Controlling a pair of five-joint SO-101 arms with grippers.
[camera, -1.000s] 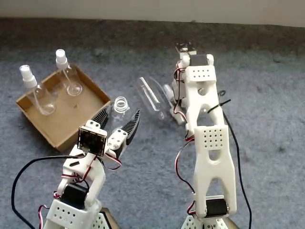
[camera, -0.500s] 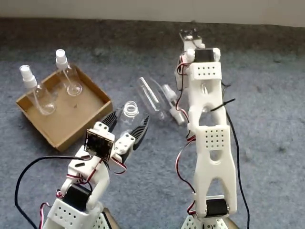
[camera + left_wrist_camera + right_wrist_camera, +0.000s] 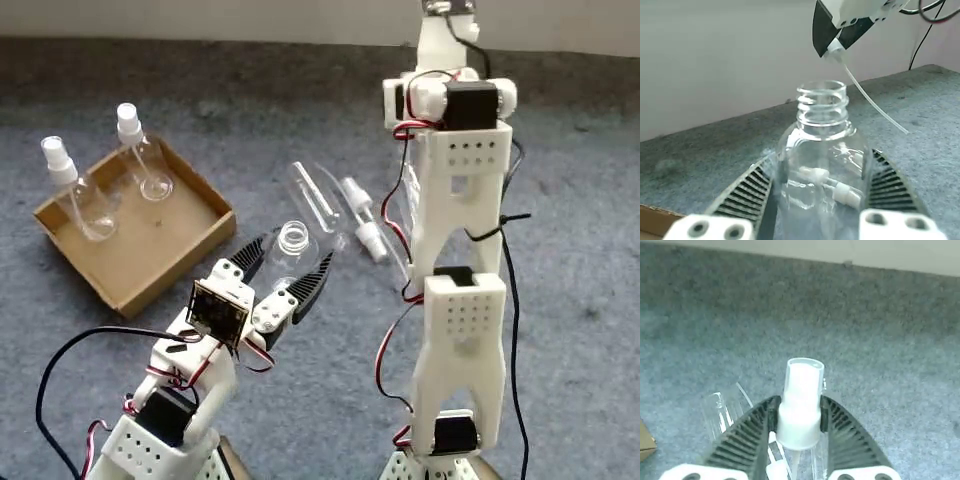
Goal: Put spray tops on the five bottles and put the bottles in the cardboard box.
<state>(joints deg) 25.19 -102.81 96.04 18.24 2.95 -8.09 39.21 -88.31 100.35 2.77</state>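
The left gripper (image 3: 292, 256) is clamped on an uncapped clear bottle (image 3: 293, 240), one ribbed finger pressed to each side of the body and the threaded neck standing up past the fingertips; the left wrist view shows the same grip (image 3: 821, 157) on the bottle (image 3: 822, 132). Since a second ago this gripper has carried the bottle sideways, away from the cardboard box (image 3: 128, 285) and toward the other arm. The right gripper (image 3: 798, 401) is closed on a white spray top (image 3: 800, 410), its collar pinched between the fingers, its head poking out beyond them and its dip tube hanging on the underside. A second ago the right arm (image 3: 460, 200) was bent low over the grey carpet (image 3: 570, 300); it has now risen tall, so the right gripper (image 3: 837, 27) hangs above and just beyond the held bottle's neck, the tube (image 3: 872, 105) slanting down past it without touching. Below the right gripper two loose spray tops (image 3: 357, 197) and two empty bottles (image 3: 316, 200) lie on the carpet. Off to the left gripper's outer side, two capped bottles (image 3: 78, 190) (image 3: 143, 160) stand in the box, unmoved.
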